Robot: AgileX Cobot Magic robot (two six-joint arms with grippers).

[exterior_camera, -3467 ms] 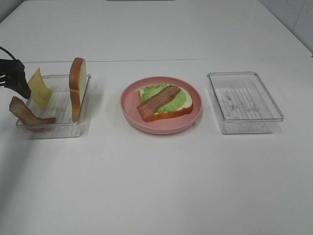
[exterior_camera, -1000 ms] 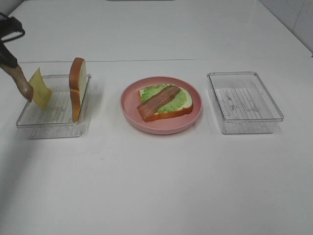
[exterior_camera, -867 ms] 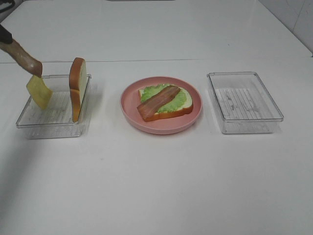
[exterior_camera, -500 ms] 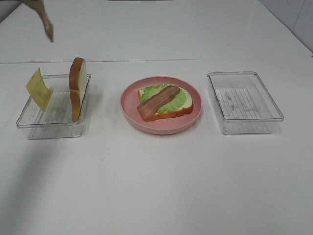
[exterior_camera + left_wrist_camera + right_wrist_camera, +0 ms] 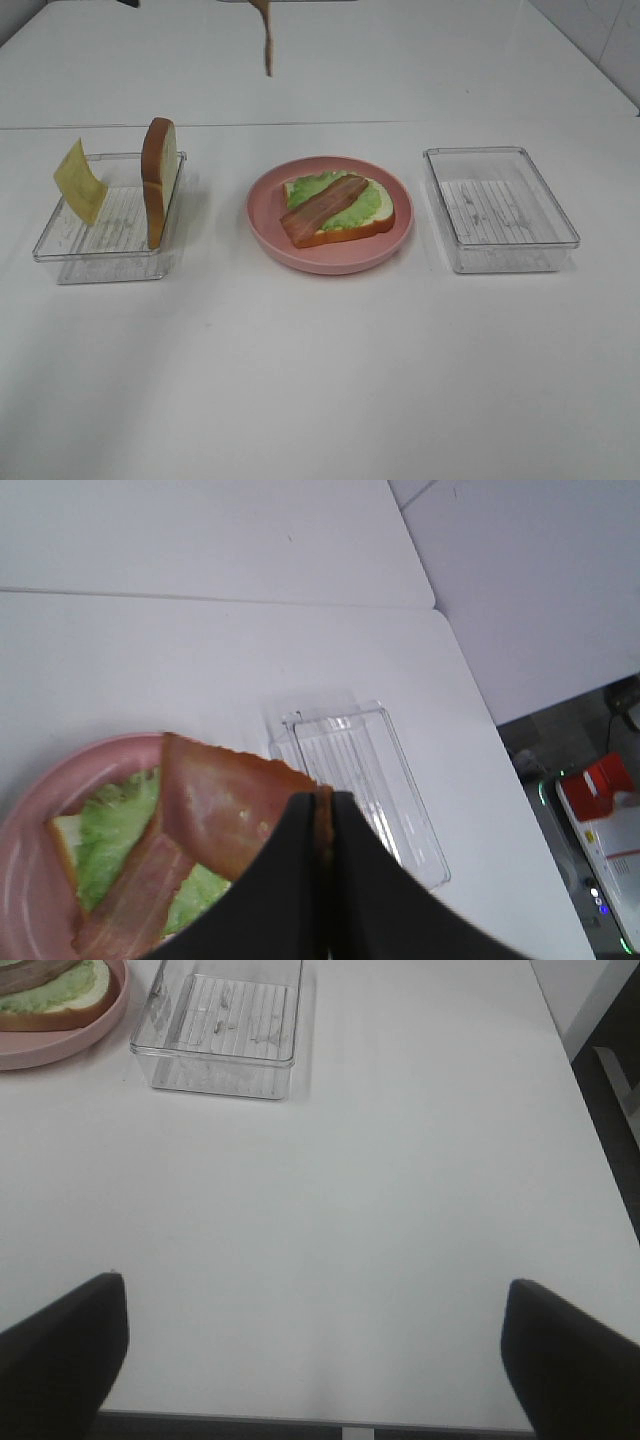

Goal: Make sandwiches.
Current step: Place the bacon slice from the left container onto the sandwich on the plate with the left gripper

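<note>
While left tool clamps one bacon strip, right tool gapes; second strip lies atop sandwich.

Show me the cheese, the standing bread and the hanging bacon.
cheese (image 5: 80, 182), high view, middle of the square.
standing bread (image 5: 155, 180), high view, brown crust.
hanging bacon (image 5: 225, 810), left wrist view, flat pink face.

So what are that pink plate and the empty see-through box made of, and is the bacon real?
Pink plate: probably plastic, evenly coloured with a dull sheen. Clear box: rigid transparent plastic, its ribbed floor shows through. Bacon: seemingly a toy, maybe rubber or plastic, smooth and flat-coloured.
</note>
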